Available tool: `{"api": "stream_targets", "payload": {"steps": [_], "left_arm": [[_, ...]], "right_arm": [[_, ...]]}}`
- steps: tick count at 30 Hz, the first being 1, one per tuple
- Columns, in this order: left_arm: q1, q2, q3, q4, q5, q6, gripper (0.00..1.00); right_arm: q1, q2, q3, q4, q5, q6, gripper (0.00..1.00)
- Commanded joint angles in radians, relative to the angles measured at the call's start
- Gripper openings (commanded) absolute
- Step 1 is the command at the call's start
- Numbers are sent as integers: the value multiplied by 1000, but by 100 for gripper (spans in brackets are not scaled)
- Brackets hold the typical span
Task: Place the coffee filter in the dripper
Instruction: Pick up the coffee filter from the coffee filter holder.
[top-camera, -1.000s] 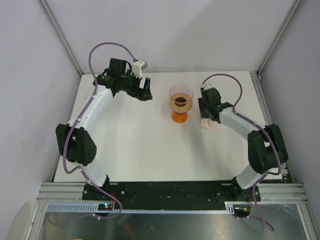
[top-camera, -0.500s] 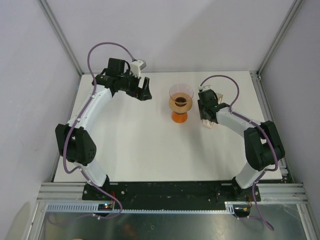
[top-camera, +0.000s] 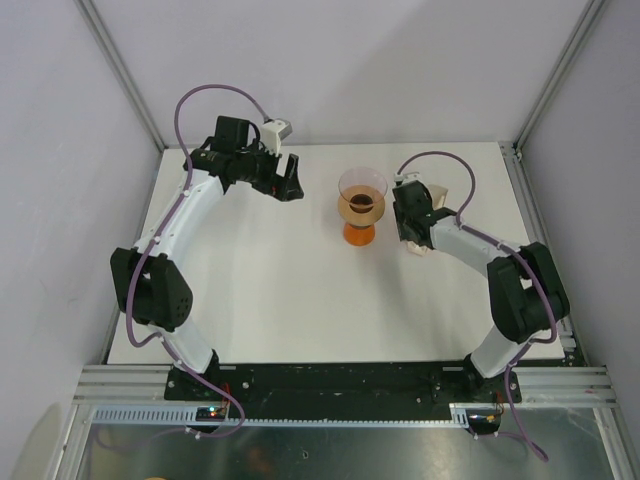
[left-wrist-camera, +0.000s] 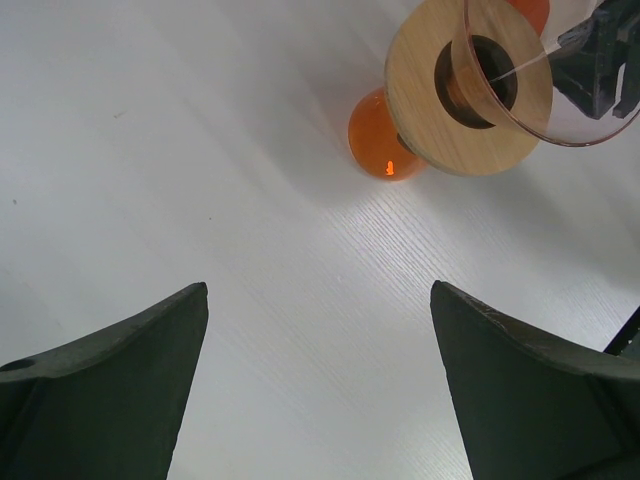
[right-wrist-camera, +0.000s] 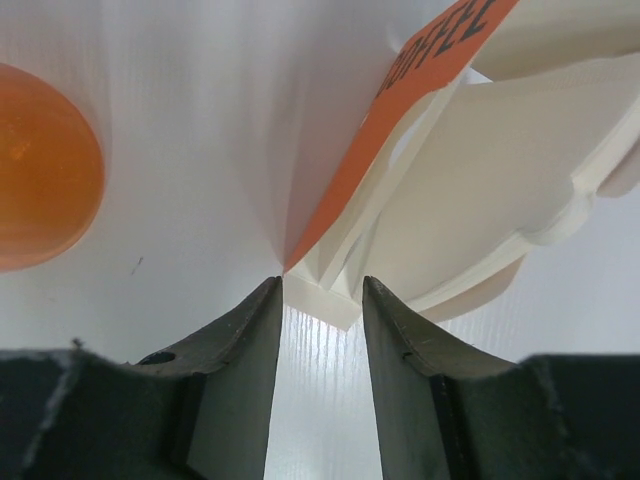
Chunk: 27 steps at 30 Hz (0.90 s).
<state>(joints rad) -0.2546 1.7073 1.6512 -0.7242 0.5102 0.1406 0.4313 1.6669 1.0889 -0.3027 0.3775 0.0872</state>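
Between the tips of the right claw sits one corner of the stack of filters. The jaws stand narrow, with a slim strip of table showing in the gap behind that corner. Whether they have closed on paper or only bracket it, I cannot tell from the wrist view. The coffee filter wanted is probably the thin white leaf nearest the tips, though no single sheet can be told apart from the rest. Just beyond the claw, an orange label runs up the edge of the stack, and the white sheets fan away ahead and to the claw's right. Well off to its left is the orange beaker.

As I judge it, the step in hand is picking up: one sheet has to be pinched off and lifted free. The next move calls for a light, shallow nip on the top leaf alone, then a lift and a carry leftward to the dripper. That is empty, and sits on a wooden ring atop the beaker.

Seen from above, the right arm reaches forward and bends inward, its wrist tipped down over the stack, close beside the dripper. The left claw hangs spread wide and empty above bare table, the dripper ahead and to its right, and the left arm arches up and inward.
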Motion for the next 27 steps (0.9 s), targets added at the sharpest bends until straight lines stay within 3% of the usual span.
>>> {"api": "stream_targets", "payload": {"steps": [1,10,27], "left_arm": [[7,-22,12,8,32,22,97],[7,-24,12,9,39,21,97],[8,-20,12,9,42,20,97]], "right_arm": [[7,-85,-20,1,19,16,43],[-9,-138,-69,12,15,20,44],[-28,-54,-72,88,-12,12,44]]}}
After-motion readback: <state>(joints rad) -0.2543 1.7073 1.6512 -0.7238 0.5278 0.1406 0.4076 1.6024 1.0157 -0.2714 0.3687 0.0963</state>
